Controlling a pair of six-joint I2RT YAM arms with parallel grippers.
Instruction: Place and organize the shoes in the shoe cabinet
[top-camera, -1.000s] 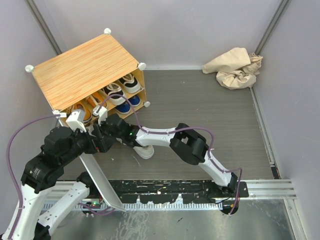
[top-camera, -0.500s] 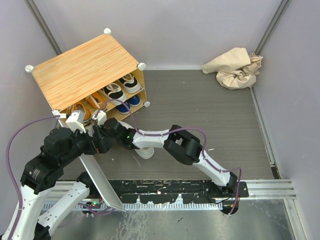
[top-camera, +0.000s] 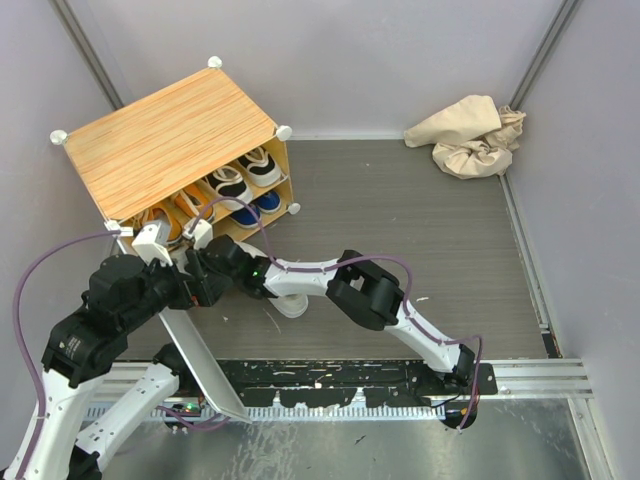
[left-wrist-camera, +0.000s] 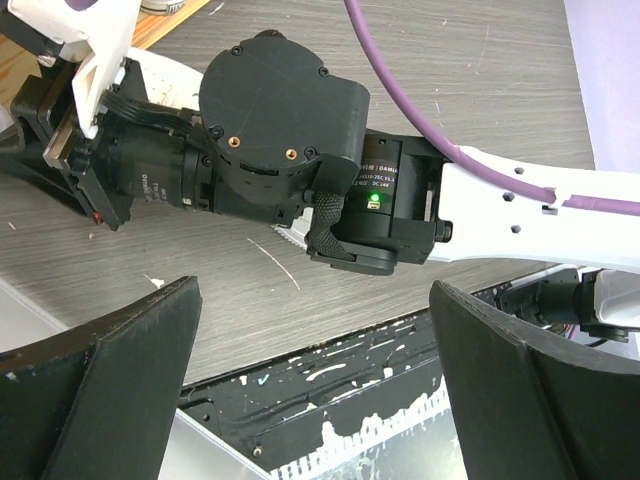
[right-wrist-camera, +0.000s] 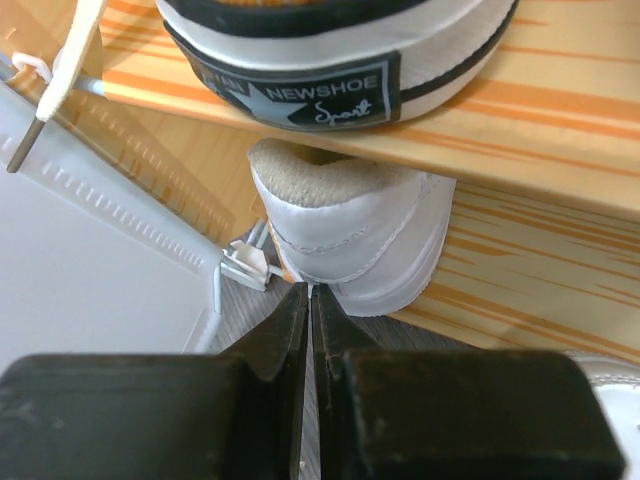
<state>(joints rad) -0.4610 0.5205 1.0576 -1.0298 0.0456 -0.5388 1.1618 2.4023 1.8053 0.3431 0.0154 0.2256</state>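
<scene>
Shoe cabinet (top-camera: 170, 140) at far left, open front facing near side; shoes (top-camera: 236, 186) paired on shelves. White shoe (right-wrist-camera: 350, 225) on lower shelf, heel outward. Left gripper (left-wrist-camera: 315, 335) spread, empty. Right gripper (right-wrist-camera: 311, 300) clenched on nothing, tips just beside white heel.

- A robot test cell in a lab.
- Plain grey walls (top-camera: 350, 60) box in the table (top-camera: 430, 230) on three sides, with bare metal posts (top-camera: 545, 50) in the upper corners.
- Two arms (top-camera: 370, 290) stand bolted to a scuffed black plate (top-camera: 330, 385) and an aluminium rail (top-camera: 540, 372) along the bottom of the frame.
- A purple cable (top-camera: 28, 290) loops loose at lower left.
- A cabinet (top-camera: 165, 145) at upper left and a crumpled cloth (top-camera: 470, 135) at upper right sit on the table.
</scene>
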